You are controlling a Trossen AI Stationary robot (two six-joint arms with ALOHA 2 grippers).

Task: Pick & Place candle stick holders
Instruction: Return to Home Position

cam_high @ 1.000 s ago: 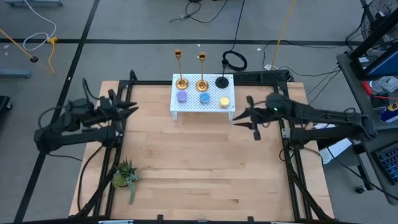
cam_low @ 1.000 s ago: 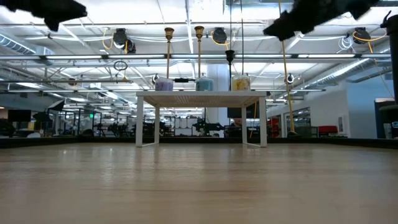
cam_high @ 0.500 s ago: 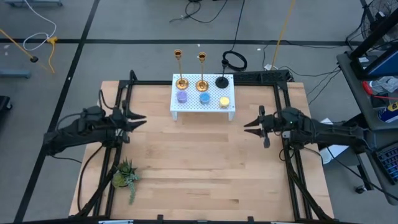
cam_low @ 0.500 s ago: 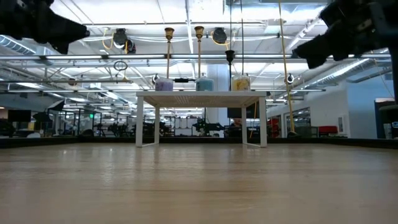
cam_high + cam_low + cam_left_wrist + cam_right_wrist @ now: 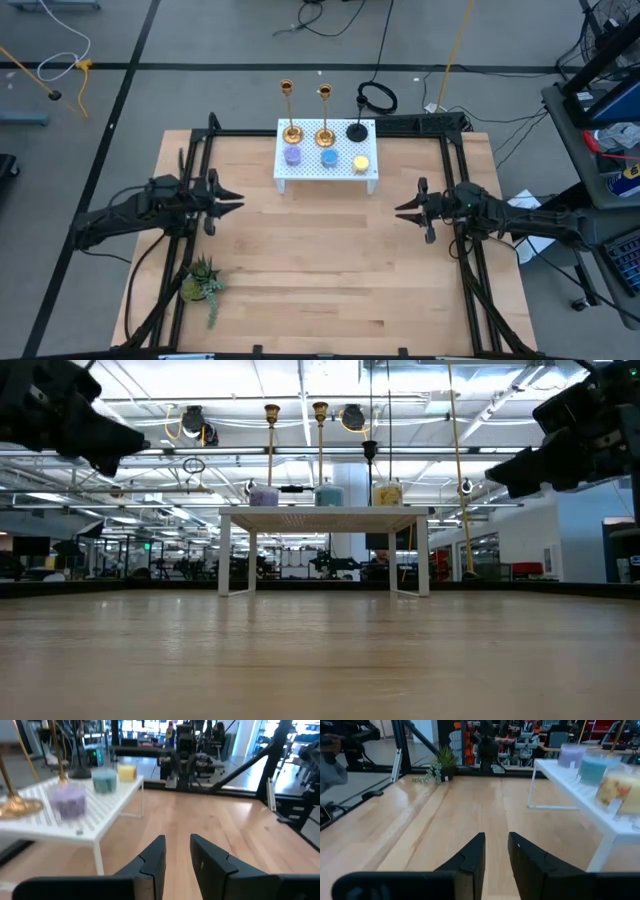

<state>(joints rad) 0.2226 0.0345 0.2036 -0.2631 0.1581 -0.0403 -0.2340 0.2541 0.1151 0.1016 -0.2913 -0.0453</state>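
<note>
2 level arms, left gripper [image 5: 236, 199] and right gripper [image 5: 400, 210] inward, empty.

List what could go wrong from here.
1. The gold candle stick holders stand tall and slim on the back row of the white shelf, near the table's far edge; any knock to the shelf could tip them off.
2. The plant sprig lies not far from the left gripper; a low sweep might clip it.
The right gripper hangs clear.
</note>
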